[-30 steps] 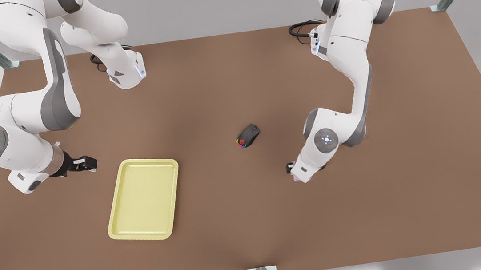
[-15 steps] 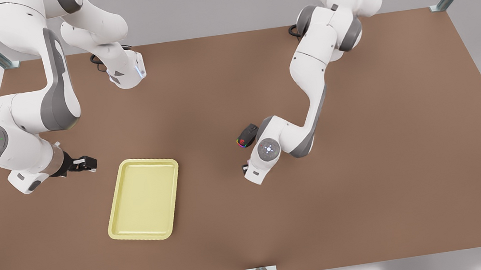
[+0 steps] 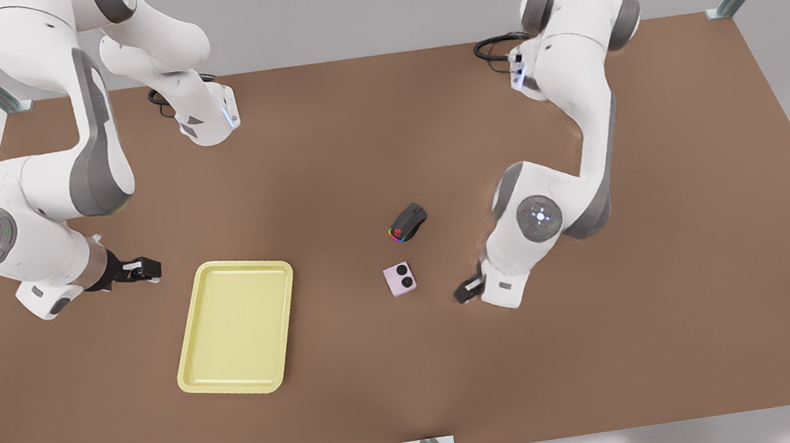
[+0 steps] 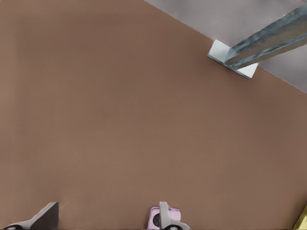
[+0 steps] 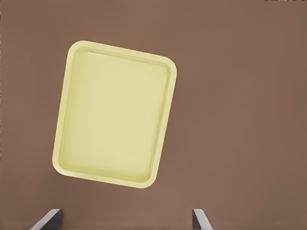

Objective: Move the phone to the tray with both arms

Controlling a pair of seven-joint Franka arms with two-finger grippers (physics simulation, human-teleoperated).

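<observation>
Table (image 3: 386,413), brown and matte, bare along its near edge. Farther in, pale yellow rectangular plastic tray (image 3: 234,330) with raised rim, lying flat toward the front view's left. Small pale pink squarish phone (image 3: 399,279) face down on the table, well apart from the tray, untouched. Near it, left tool (image 3: 468,289), fingers spread wide, holding nothing. Beyond, black computer mouse (image 3: 407,221) with rainbow lights, near the phone. Right tool (image 3: 139,269) waiting beside the tray's far corner, likewise spread wide and empty. Likely risks: nudging the mouse on approach, or sliding the thin phone instead of gripping it. Plenty of open table between phone and tray.
</observation>
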